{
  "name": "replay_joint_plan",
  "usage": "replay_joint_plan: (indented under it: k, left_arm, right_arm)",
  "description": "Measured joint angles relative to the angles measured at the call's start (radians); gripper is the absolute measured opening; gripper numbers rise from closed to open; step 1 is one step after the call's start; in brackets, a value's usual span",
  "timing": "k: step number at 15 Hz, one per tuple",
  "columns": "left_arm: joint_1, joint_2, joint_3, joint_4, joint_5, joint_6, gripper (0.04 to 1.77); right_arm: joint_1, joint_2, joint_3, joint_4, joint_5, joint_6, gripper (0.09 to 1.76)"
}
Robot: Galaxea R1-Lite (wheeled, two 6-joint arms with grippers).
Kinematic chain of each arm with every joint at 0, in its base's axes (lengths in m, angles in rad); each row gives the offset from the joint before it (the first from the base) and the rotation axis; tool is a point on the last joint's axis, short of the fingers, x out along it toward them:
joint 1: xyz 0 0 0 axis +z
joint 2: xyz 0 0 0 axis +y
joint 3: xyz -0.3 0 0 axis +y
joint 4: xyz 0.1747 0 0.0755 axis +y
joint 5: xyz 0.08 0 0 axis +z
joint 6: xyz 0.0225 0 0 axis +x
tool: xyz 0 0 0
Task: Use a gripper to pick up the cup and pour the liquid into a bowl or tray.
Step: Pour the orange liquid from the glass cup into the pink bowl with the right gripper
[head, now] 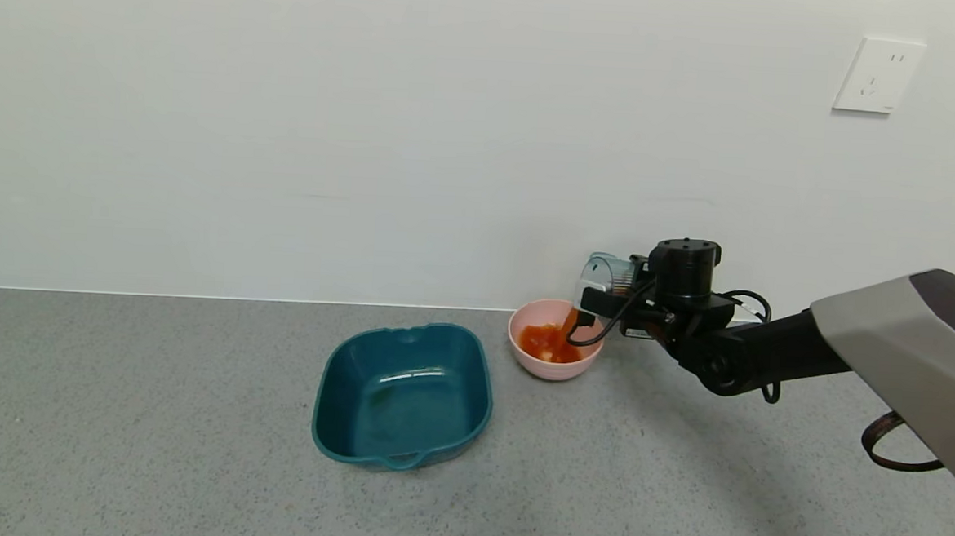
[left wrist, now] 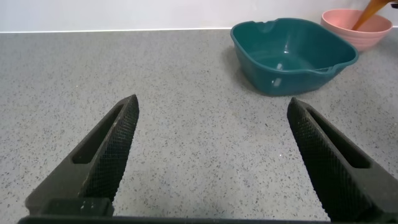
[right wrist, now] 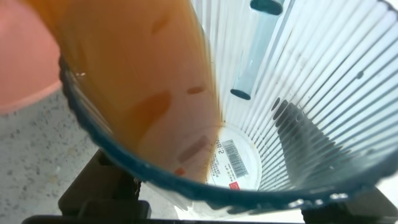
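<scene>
My right gripper [head: 607,295] is shut on the translucent blue-grey cup [head: 604,276] and holds it tipped on its side above the far right rim of the pink bowl [head: 554,363]. Red-orange liquid [head: 550,342] streams from the cup's mouth into the bowl, which holds a pool of it. In the right wrist view the ribbed cup [right wrist: 298,99] fills the picture, with liquid [right wrist: 143,93] running along its lower side; the pink bowl [right wrist: 25,62] shows at one edge. My left gripper [left wrist: 211,130] is open and empty over bare counter, out of the head view.
A dark-teal squarish tray [head: 403,395] with handles sits empty just left of the bowl; it also shows in the left wrist view [left wrist: 292,53] with the bowl [left wrist: 357,28] behind. A white wall runs close behind the bowl. Grey speckled counter stretches in front.
</scene>
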Motion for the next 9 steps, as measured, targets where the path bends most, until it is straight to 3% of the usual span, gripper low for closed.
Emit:
replay_joint_plan:
  k: [9]
  left_arm:
    - [0.0,0.0,0.0,0.0,0.0,0.0,1.72]
  right_arm:
    - [0.0,-0.017,0.002,0.007,0.001,-0.215,1.36]
